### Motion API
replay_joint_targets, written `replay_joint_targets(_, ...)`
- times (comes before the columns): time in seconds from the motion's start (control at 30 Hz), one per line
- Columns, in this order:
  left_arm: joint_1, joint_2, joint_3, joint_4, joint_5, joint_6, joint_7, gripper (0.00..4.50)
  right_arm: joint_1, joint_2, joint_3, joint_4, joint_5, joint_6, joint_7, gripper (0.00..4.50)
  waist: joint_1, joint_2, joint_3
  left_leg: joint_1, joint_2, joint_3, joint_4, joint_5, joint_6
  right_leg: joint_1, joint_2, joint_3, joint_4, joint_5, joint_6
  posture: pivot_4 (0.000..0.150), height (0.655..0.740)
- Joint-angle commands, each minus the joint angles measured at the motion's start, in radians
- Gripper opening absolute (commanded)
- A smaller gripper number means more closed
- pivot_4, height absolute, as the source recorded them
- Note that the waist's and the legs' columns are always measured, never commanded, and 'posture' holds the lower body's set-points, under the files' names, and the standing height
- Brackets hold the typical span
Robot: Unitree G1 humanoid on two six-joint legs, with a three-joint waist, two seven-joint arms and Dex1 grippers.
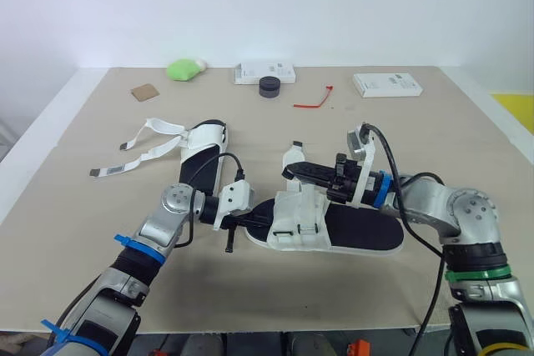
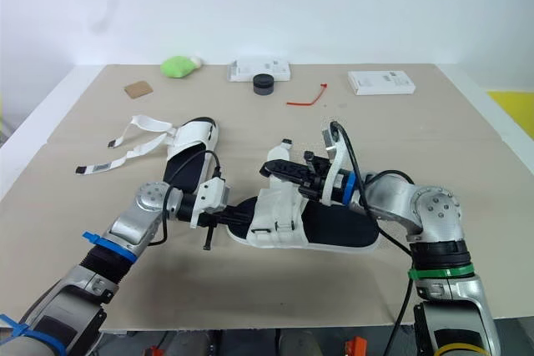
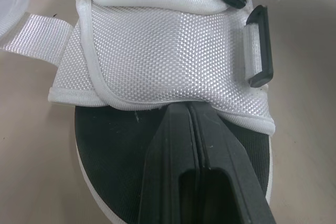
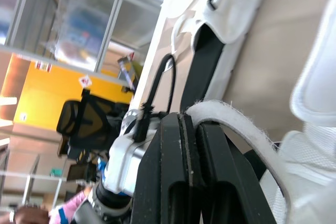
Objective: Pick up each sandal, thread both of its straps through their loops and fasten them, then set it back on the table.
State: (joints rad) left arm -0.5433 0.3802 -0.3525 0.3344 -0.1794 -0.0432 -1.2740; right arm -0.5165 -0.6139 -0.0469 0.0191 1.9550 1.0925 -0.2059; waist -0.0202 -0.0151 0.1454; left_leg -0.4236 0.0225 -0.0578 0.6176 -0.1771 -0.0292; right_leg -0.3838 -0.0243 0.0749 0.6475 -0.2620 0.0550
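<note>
My left arm reaches in low from the left of the sandal (image 1: 359, 233) in the middle of the table (image 1: 100, 114). My left gripper (image 3: 188, 109) has its fingers pressed together, with the tips over the black sole, right at the edge of the white top part. My right arm bends in from the sandal's other side and my right gripper (image 1: 292, 174) pinches the white strap (image 1: 294, 154) just above it — the other sandal (image 1: 204, 149) lies near, to its left, straps loose.

Lab-like office: glass partitions (image 4: 79, 30), black office chair (image 4: 77, 123).
</note>
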Motion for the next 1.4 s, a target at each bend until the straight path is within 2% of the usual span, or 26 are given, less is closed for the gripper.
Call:
replay_joint_targets(0.03, 0.052, 0.024, -0.067, 0.088, 0.091, 0.041, -0.003, 0.00, 0.016, 0.018, -0.075, -0.012, 0.017, -0.044, -0.067, 0.07, 0.000, 0.000, 0.000, 0.000, 0.000, 0.000, 0.000, 0.000, 0.000, 0.000, 0.000, 0.000, 0.000, 0.000, 0.000, 0.150, 0.7400)
replay_joint_targets(0.3, 0.053, 0.026, -0.067, 0.087, 0.090, 0.041, -0.006, 0.00, 0.142, 0.112, -0.120, -0.054, 0.017, -0.076, -0.212, 0.07, 0.000, 0.001, -0.001, 0.000, 0.003, 0.001, -0.001, 0.000, 0.000, 0.000, 0.000, 0.000, 0.000, 0.000, -0.001, 0.150, 0.7400)
replay_joint_targets(0.5, 0.046, 0.021, -0.068, 0.093, 0.090, 0.039, -0.008, 0.00, 0.171, 0.189, -0.190, -0.023, 0.017, -0.144, -0.324, 0.07, -0.001, 0.003, -0.002, 0.001, 0.004, 0.000, -0.001, 0.000, 0.000, 0.000, 0.001, 0.000, 0.000, 0.000, -0.001, 0.150, 0.7400)
replay_joint_targets(0.73, 0.047, 0.022, -0.067, 0.095, 0.089, 0.040, -0.008, 0.00, 0.213, 0.164, -0.168, -0.055, -0.013, -0.172, -0.347, 0.07, 0.000, 0.003, -0.002, 0.000, 0.004, 0.000, -0.001, 0.000, 0.000, 0.000, -0.001, 0.000, -0.001, 0.000, -0.002, 0.150, 0.7400)
replay_joint_targets(0.9, 0.048, 0.021, -0.067, 0.095, 0.088, 0.041, -0.007, 0.00, 0.214, 0.154, -0.160, -0.095, -0.006, -0.180, -0.309, 1.80, -0.001, 0.003, -0.002, 0.000, 0.004, 0.001, -0.002, 0.000, 0.000, 0.000, -0.002, 0.000, -0.002, -0.001, -0.002, 0.150, 0.7400)
replay_joint_targets(0.97, 0.048, 0.020, -0.067, 0.095, 0.089, 0.041, -0.007, 0.00, 0.206, 0.145, -0.153, -0.107, 0.013, -0.175, -0.289, 2.80, -0.001, 0.003, -0.002, 0.000, 0.004, 0.001, -0.002, 0.000, 0.000, -0.001, -0.002, 0.000, -0.002, -0.001, -0.002, 0.150, 0.7400)
replay_joint_targets(1.0, 0.048, 0.020, -0.067, 0.095, 0.089, 0.041, -0.008, 0.00, 0.198, 0.144, -0.157, -0.107, 0.016, -0.172, -0.279, 2.96, -0.001, 0.004, -0.003, 0.000, 0.005, 0.002, -0.002, 0.000, 0.000, -0.001, -0.002, 0.000, -0.002, -0.001, -0.002, 0.150, 0.7400)
replay_joint_targets(1.03, 0.048, 0.020, -0.067, 0.094, 0.088, 0.042, -0.009, 0.00, 0.186, 0.157, -0.176, -0.105, 0.017, -0.173, -0.267, 3.52, -0.001, 0.005, -0.003, 0.000, 0.005, 0.002, -0.003, 0.000, 0.000, -0.002, -0.002, 0.000, -0.002, -0.001, -0.002, 0.150, 0.7400)
replay_joint_targets(1.23, 0.048, 0.016, -0.065, 0.092, 0.088, 0.046, -0.010, 0.00, 0.119, 0.101, -0.217, -0.079, 0.017, -0.165, -0.192, 3.52, -0.001, 0.005, -0.003, -0.001, 0.004, 0.002, -0.003, 0.000, 0.000, -0.003, -0.001, 0.000, -0.002, -0.001, -0.002, 0.150, 0.7400)
replay_joint_targets(1.4, 0.047, 0.015, -0.067, 0.094, 0.088, 0.047, -0.014, 0.00, -0.034, -0.071, -0.186, 0.011, -0.079, -0.047, -0.019, 3.52, -0.001, 0.007, -0.002, -0.002, 0.004, 0.003, -0.003, 0.000, 0.000, -0.004, -0.001, 0.001, -0.002, -0.001, -0.002, 0.150, 0.7400)
